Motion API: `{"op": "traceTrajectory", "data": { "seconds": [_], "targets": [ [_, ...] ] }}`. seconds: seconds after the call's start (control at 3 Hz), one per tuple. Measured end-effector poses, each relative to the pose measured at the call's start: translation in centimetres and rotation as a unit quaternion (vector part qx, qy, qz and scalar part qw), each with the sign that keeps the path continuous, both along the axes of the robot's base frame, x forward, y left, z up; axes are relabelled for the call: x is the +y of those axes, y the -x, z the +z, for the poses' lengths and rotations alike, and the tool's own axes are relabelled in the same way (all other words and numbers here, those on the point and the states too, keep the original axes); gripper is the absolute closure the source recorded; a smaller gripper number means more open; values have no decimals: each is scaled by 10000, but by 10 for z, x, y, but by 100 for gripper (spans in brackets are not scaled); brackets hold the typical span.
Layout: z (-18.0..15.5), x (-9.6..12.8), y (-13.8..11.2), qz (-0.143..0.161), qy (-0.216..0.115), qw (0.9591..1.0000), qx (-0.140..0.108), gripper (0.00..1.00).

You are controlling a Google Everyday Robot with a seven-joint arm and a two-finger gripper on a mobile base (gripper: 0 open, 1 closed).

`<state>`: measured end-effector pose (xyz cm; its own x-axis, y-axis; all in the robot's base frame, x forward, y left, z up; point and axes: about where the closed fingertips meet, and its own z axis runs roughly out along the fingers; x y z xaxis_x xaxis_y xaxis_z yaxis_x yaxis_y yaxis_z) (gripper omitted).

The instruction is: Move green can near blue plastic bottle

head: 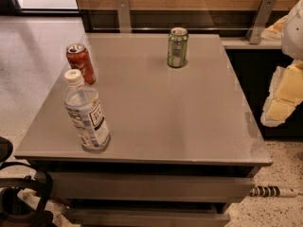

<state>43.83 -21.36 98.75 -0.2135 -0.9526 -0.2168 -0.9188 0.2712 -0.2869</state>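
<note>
Green can (pixel 177 48) — my target — stands upright at the far side of the grey table (pixel 180 122), well apart from the blue plastic bottle (pixel 87 113) at the near left corner. Nothing is taken up yet: my gripper (pixel 283 98) hangs off the table's right edge (whether it is spread or closed I cannot tell), so the step in hand is the reach. The next move, as I judge it, calls for coming in over the tabletop and taking the can round its middle. The table is a broad, smooth, faintly glossy slab; the bottle tall, clear, white-capped — likely to tip at a nudge; the red-brown can (pixel 80 63) just behind it and the green one are rigid metal cylinders.
</note>
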Motion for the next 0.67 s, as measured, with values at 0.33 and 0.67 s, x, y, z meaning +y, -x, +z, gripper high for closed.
{"op": "traceTrajectory", "data": {
  "seconds": [0.33, 0.67],
  "targets": [
    [0, 0, 0, -3, -4, 10000, -5, 0],
    [-2, -8, -15, -217, -292, 9989, -288, 0]
  ]
}}
